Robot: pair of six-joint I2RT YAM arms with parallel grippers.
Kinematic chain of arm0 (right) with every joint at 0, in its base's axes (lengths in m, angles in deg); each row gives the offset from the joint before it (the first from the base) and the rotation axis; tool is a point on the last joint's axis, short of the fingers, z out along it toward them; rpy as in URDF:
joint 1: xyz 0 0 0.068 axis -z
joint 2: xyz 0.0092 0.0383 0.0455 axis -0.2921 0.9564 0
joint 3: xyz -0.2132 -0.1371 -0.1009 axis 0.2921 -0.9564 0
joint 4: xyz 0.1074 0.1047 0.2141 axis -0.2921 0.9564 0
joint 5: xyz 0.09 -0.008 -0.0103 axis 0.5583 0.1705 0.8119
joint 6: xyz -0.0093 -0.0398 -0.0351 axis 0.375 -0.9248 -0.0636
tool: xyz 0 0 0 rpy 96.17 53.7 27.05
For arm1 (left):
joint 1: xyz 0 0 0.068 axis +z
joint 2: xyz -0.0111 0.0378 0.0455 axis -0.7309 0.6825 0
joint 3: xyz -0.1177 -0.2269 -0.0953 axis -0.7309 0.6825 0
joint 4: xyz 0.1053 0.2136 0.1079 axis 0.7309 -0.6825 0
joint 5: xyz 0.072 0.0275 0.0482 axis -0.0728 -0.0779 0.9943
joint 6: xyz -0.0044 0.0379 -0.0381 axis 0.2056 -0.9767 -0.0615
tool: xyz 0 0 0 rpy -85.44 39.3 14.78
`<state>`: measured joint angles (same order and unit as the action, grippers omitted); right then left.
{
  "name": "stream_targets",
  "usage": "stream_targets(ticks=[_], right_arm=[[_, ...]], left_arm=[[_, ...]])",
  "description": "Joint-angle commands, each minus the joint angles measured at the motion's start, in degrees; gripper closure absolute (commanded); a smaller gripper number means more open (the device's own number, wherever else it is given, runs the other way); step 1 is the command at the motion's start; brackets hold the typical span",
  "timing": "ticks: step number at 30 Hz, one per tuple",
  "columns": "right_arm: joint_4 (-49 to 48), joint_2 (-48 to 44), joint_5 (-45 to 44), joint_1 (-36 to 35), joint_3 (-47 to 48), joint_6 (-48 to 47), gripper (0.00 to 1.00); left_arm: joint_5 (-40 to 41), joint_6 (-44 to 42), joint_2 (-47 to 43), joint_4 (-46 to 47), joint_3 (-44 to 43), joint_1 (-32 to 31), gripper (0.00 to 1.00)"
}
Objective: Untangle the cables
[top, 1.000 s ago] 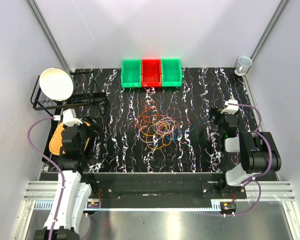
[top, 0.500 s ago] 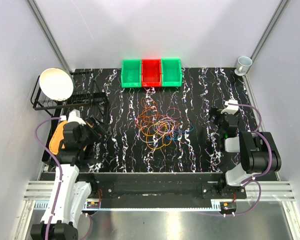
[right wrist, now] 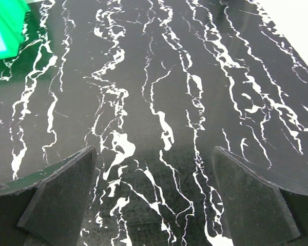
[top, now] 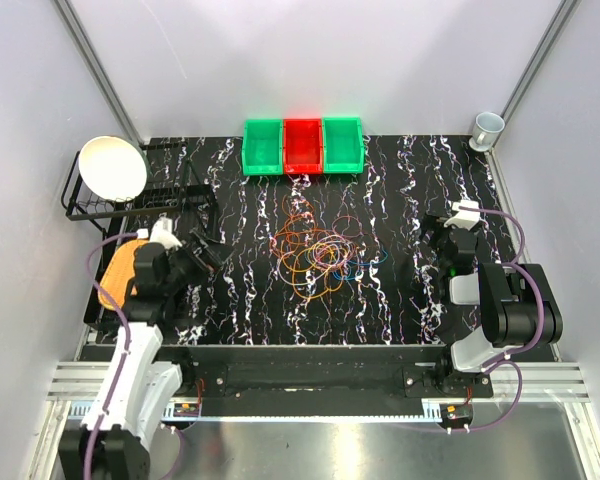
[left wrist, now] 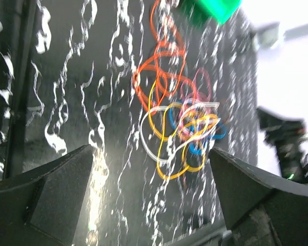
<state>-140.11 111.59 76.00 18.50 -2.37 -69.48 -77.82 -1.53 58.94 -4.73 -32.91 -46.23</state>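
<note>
From the top camera I see the cables [top: 320, 255] lying in 1 tangled heap near the middle of the table [top: 250, 300], mostly orange loops with some blue at the heap's right edge. The left gripper [top: 202, 250] sits well to the left of the heap and the right gripper [top: 423, 245] to its right, neither touching it. 3 bins [top: 302, 146], green, red and green, stand in a row at the back edge, beyond the heap.

On the left wrist camera, the jaws are spread wide and hold nothing. The cables [left wrist: 177, 123] lie ahead between them, blurred: orange, yellow, white, pink and blue loops overlapping.

On the right wrist camera, the jaws are likewise released and empty, with only bare marbled table [right wrist: 159, 92] between them. A corner of a green bin [right wrist: 5, 25] shows at the upper left.
</note>
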Motion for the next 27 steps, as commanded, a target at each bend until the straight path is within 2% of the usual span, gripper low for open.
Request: stream_targets(ticks=[1,2,3,5,6,7,9,10,13,15,16,18,20,23,27], right_arm=[[-2.33,-0.09,-3.76,0.15,0.98,1.21,0.00],[-2.61,-0.26,-3.77,0.15,0.71,1.38,0.00],[-2.61,-0.70,-4.46,0.06,0.62,1.39,0.00],[4.55,-4.72,-6.48,-1.07,2.89,1.04,0.00],[9.90,-6.57,-8.23,-1.17,4.91,0.25,0.00],[21.35,-8.33,-8.33,-2.99,10.06,0.16,0.00],[29.60,-12.64,-6.86,-3.36,14.40,3.99,0.00],[35.99,-15.27,-5.45,-3.36,17.99,5.67,0.01],[43.16,-20.80,4.03,-3.36,23.80,14.71,0.00],[42.04,-24.07,11.57,-3.45,23.30,22.52,0.00],[42.82,-27.21,12.75,-3.37,22.25,23.61,0.00],[38.46,-28.74,13.27,-3.19,18.22,32.45,0.00],[39.29,-27.96,17.04,-3.19,18.63,32.15,0.00],[52.55,-22.87,20.05,-3.28,27.05,32.23,0.00],[61.88,-18.11,22.07,-5.73,33.57,31.44,0.00]], left_arm=[[2.37,-5.40,4.93,-2.56,-7.09,-7.92,0.01],[3.87,-6.27,6.07,-2.92,-9.01,-10.46,0.01],[5.98,-6.80,8.17,-3.70,-10.34,-15.88,0.01],[13.01,-9.60,12.03,-8.62,-15.68,-20.75,0.01],[16.77,-10.40,13.36,-10.46,-17.54,-24.25,0.01],[17.94,-11.28,14.59,-13.87,-20.69,-25.42,0.01],[19.26,-13.22,17.15,-16.36,-23.00,-27.18,0.01],[20.92,-13.49,17.59,-18.37,-24.57,-27.54,0.01],[22.96,-13.84,18.91,-22.06,-26.95,-29.03,0.01],[25.50,-14.19,20.14,-24.27,-28.71,-29.82,0.01],[26.03,-14.54,20.58,-26.11,-30.29,-30.17,0.01],[27.52,-16.56,22.25,-27.61,-31.96,-30.35,0.01],[29.11,-17.70,24.00,-29.98,-34.34,-30.44,0.01],[29.38,-19.46,26.37,-33.76,-38.29,-30.53,0.01],[28.06,-21.48,29.89,-35.70,-42.42,-30.53,0.01]])
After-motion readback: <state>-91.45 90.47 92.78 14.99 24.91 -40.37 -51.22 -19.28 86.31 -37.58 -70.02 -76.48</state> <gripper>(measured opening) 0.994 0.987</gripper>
